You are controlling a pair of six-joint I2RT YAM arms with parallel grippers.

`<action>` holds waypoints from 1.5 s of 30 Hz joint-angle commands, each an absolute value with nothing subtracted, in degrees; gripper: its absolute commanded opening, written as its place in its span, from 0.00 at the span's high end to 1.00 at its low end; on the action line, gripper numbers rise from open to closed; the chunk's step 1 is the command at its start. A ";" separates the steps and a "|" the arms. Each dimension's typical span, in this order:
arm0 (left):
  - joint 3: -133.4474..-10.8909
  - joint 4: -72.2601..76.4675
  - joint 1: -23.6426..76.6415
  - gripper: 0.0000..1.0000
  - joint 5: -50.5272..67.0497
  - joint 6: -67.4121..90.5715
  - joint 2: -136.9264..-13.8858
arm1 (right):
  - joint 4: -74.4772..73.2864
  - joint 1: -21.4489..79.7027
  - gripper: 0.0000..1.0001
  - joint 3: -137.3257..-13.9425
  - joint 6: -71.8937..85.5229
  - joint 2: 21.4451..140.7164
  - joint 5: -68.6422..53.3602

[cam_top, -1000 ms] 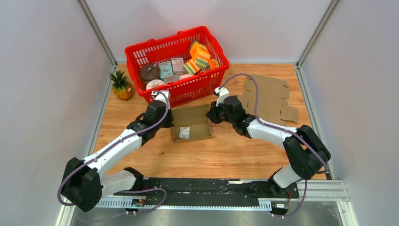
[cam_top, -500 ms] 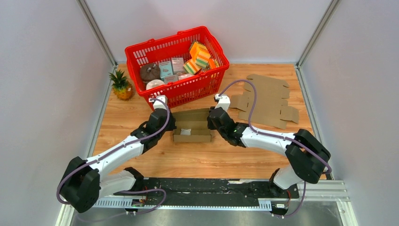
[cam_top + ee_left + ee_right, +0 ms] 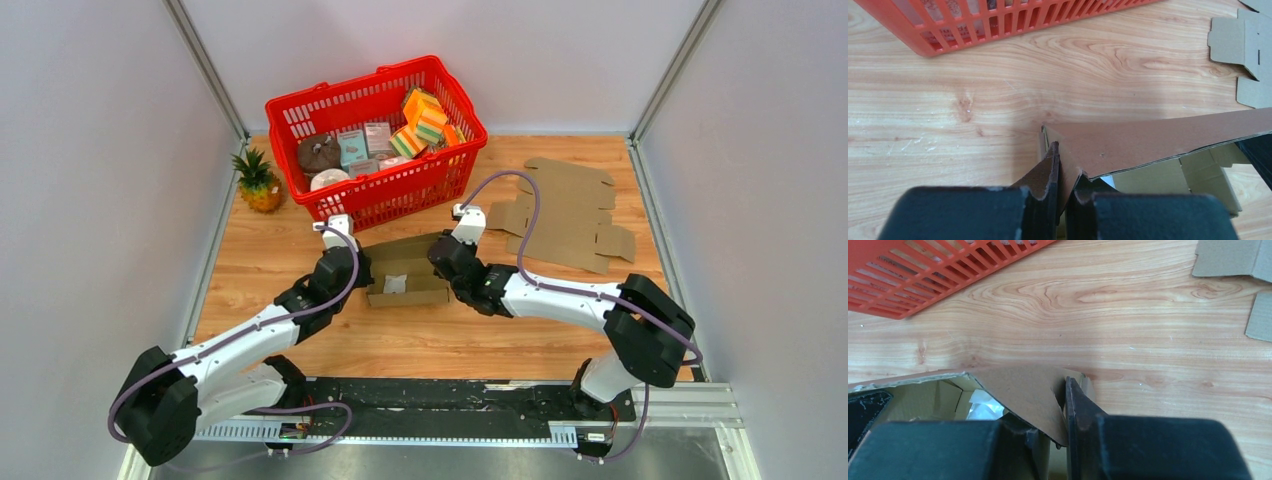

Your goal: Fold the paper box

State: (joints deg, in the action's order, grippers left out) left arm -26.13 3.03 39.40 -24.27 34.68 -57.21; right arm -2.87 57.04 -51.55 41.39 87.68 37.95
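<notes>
The lid flap (image 3: pixel 1148 137) now tilts farther over the paper box (image 3: pixel 415 295), the left claw (image 3: pixel 1062 162) and right claw (image 3: pixel 1050 407) each pinching its edge; uneven pulling risks a skewed crease.

Basket (image 3: pixel 400 190) behind box (image 3: pixel 405 270), flat cardboard (image 3: pixel 570 215) right of box, pineapple (image 3: pixel 260 185) left of basket

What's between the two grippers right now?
The cardboard box, pinched at its ends by the left gripper and the right gripper; the top view shows it.

Brown cardboard box (image 3: pixel 408 265), half-folded, rear flap leaning over open tray, centre of wooden table (image 3: pixel 450 340)
</notes>
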 commanded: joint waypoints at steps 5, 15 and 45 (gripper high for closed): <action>-24.61 5.54 41.31 1.00 -23.38 37.18 -55.55 | -5.63 58.53 0.84 -52.40 48.78 89.38 44.47; -20.48 11.07 45.26 1.00 -28.03 35.86 -55.11 | 8.01 59.59 0.61 -38.06 36.84 79.12 41.85; -19.34 12.30 56.33 1.00 -43.23 32.70 -54.40 | -19.48 60.64 0.04 -50.43 87.18 62.65 12.35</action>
